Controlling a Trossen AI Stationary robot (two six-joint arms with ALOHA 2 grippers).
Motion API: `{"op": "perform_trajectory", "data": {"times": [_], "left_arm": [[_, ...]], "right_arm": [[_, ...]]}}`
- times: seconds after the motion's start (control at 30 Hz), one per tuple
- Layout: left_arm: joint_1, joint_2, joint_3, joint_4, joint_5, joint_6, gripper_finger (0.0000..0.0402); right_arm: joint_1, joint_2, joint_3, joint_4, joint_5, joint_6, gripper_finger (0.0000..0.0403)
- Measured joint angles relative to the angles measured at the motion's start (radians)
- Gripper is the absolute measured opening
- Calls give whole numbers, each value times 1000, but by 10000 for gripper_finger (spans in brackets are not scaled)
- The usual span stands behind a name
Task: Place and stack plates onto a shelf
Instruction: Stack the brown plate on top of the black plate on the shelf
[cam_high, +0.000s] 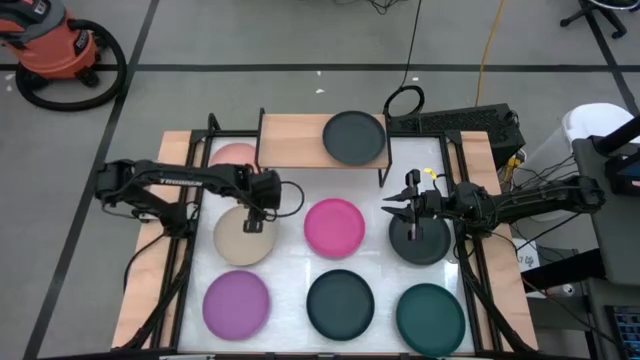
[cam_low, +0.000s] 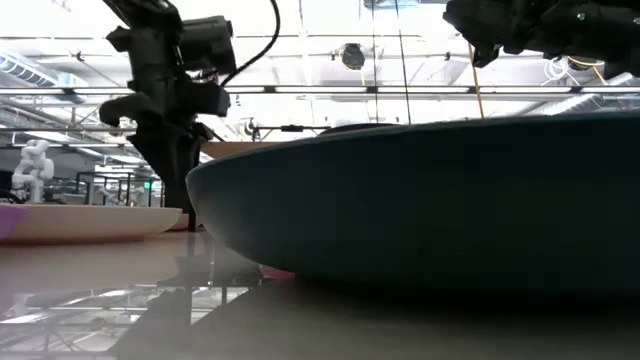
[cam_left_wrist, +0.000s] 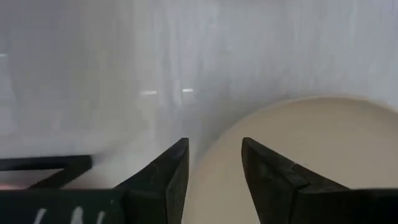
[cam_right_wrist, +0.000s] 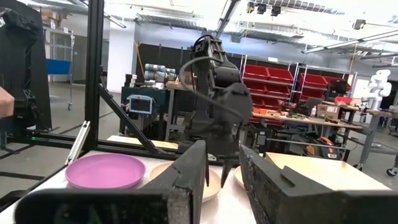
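Note:
My left gripper (cam_high: 252, 223) points down over the far rim of the beige plate (cam_high: 243, 240), which lies flat on the white table. In the left wrist view it (cam_left_wrist: 214, 143) is open, one finger over the plate and one over the table. My right gripper (cam_high: 393, 206) is open and hovers level above the far left part of a charcoal plate (cam_high: 420, 243); nothing shows between its fingers (cam_right_wrist: 222, 148). The shelf (cam_high: 290, 138) stands at the far edge with the other charcoal plate (cam_high: 353, 137) on its plank. A salmon pink plate (cam_high: 230, 155) lies beside it. My left gripper comes from above, pointing down, at the beige plate's far rim (cam_left_wrist: 239, 132), one finger inside the rim and one outside. I cannot tell whether the fingers touch it. The plate lies flat on the table.
The magenta plate (cam_high: 334, 227) lies between the two grippers. Along the near edge lie the purple plate (cam_high: 236, 303), the dark teal plate (cam_high: 340, 303) and the green plate (cam_high: 430, 318). The dark teal plate (cam_low: 430, 200) fills most of the low view. Black frame rails (cam_high: 185, 250) run along both table sides.

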Motion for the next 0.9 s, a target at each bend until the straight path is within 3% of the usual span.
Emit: {"op": "perform_trajectory", "data": {"times": [0.13, 0.4, 0.5, 0.7, 0.9], "left_arm": [[15, 58, 0, 6, 46, 54, 154], [15, 178, 0, 14, 38, 134, 150], [13, 187, 0, 15, 36, 167, 120], [26, 187, 61, -18, 44, 148, 17], [35, 188, 242, -150, 12, 102, 9]], "right_arm": [[0, 0, 0, 0, 0, -11, 82], [0, 0, 0, -1, 0, -4, 82], [0, 0, 0, -2, 0, -4, 82], [0, 0, 0, -3, 0, -4, 82], [0, 0, 0, -3, 0, 11, 82]]}}
